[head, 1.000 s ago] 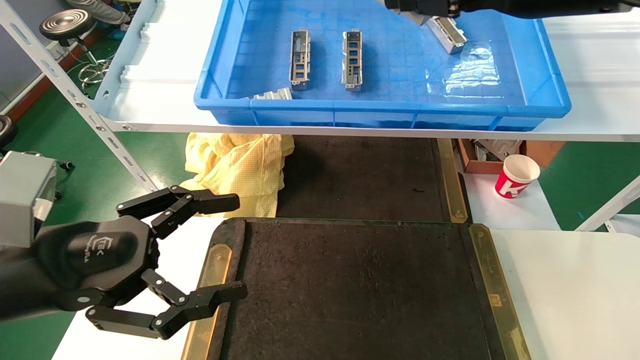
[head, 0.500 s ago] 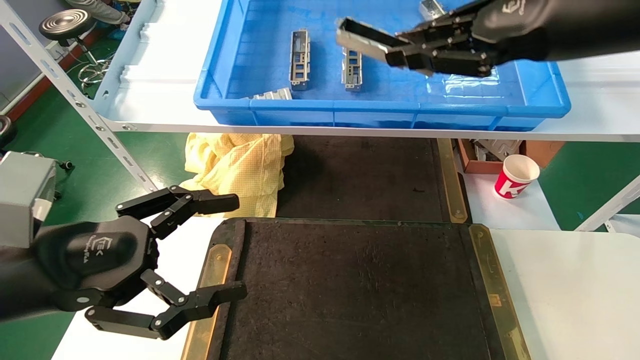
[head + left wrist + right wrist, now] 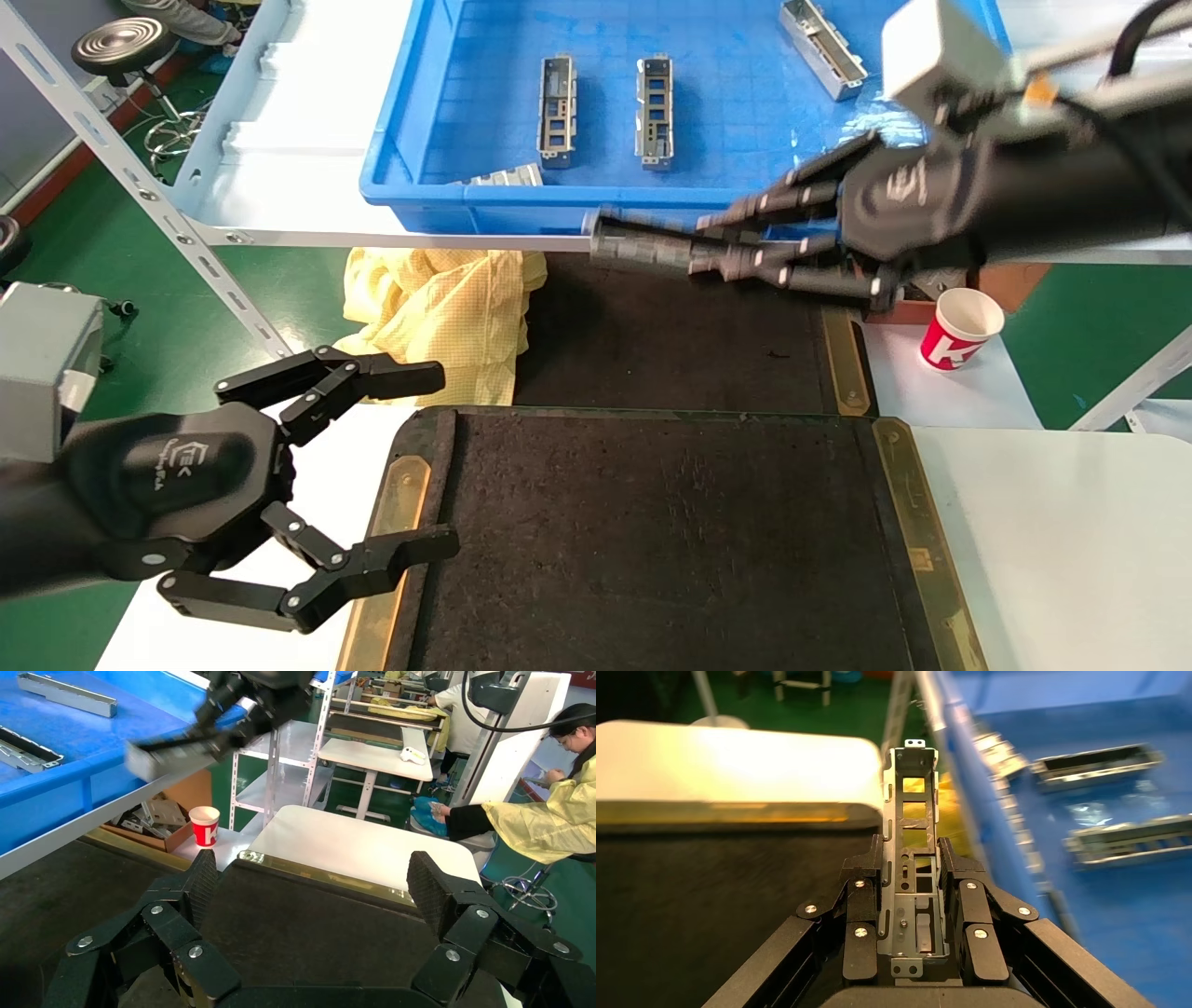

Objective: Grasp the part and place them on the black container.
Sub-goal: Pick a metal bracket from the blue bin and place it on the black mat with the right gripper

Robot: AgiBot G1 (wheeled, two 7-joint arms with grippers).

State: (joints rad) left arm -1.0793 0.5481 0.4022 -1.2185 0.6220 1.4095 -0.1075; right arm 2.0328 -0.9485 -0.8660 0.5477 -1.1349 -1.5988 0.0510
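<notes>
Right hand (image 3: 652,250) clamps part (image 3: 912,874) near blue crate's front edge; left hand (image 3: 410,466) spread wide.

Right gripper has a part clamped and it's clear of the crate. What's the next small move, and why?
Probably bring the right gripper toward the robot and down over the black container: the part is firmly held, but hangs near the blue crate's front edge, above the farther tray.

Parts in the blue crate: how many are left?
4. Two lie side by side mid-crate, one lies angled at the far right, one sits against the near wall, partly hidden. A fifth is held in the right gripper.
</notes>
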